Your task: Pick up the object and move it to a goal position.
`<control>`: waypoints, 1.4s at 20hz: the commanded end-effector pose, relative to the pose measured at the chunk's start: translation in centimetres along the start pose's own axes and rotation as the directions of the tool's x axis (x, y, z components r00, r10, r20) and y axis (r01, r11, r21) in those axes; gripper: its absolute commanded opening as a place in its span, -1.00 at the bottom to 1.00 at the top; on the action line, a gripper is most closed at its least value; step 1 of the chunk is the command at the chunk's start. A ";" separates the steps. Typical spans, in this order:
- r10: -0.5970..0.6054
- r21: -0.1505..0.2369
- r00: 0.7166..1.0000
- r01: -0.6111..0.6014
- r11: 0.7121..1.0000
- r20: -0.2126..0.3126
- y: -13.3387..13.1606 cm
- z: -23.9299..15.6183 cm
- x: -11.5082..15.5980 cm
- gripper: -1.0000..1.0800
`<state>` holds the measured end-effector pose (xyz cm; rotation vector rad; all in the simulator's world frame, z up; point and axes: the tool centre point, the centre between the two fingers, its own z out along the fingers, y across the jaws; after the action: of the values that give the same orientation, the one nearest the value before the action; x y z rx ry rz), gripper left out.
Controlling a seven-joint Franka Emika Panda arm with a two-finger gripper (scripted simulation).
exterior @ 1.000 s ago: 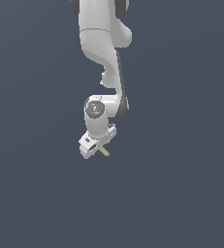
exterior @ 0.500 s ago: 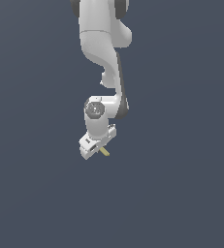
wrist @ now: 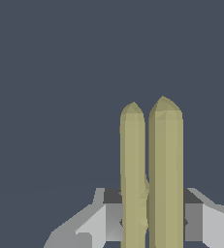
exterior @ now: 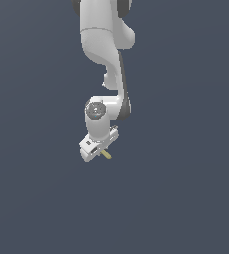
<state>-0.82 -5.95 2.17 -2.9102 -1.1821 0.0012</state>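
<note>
End effector point(exterior: 99, 149) clamped on pale yellow-tan stick point(wrist: 152, 174); only short tip seen protruding in exterior view. Slip or rotation judged possible during transfer, grip area being small.

- The white arm point(exterior: 105, 44) comes down from the top edge of the exterior view and bends at a round joint point(exterior: 95, 110).
- Below the joint, the wrist tilts toward the exterior view's left.
- The gripper point(exterior: 99, 149) points downward.
- In the wrist view, the two grey fingers point(wrist: 101, 220) are closed on the stick point(wrist: 152, 174), one on each side.
</note>
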 end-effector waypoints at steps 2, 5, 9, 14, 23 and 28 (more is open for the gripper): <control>0.000 -0.001 1.000 0.000 1.000 0.000 0.2 -1.1 -0.6 -1.00; 0.000 -0.001 1.000 0.000 1.000 0.000 0.3 -2.6 -1.4 -1.00; 0.000 -0.001 1.000 0.000 1.000 0.000 0.6 -5.2 -2.9 -1.00; 0.000 -0.001 1.000 0.000 1.000 0.000 1.1 -9.7 -5.4 -1.00; -0.001 0.000 1.000 0.001 1.000 -0.002 2.1 -19.4 -10.6 -1.00; -0.001 0.000 1.000 0.001 1.000 -0.003 2.7 -24.9 -13.5 -1.00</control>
<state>-7.98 -16.59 25.39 -2.9099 -1.1824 -0.0027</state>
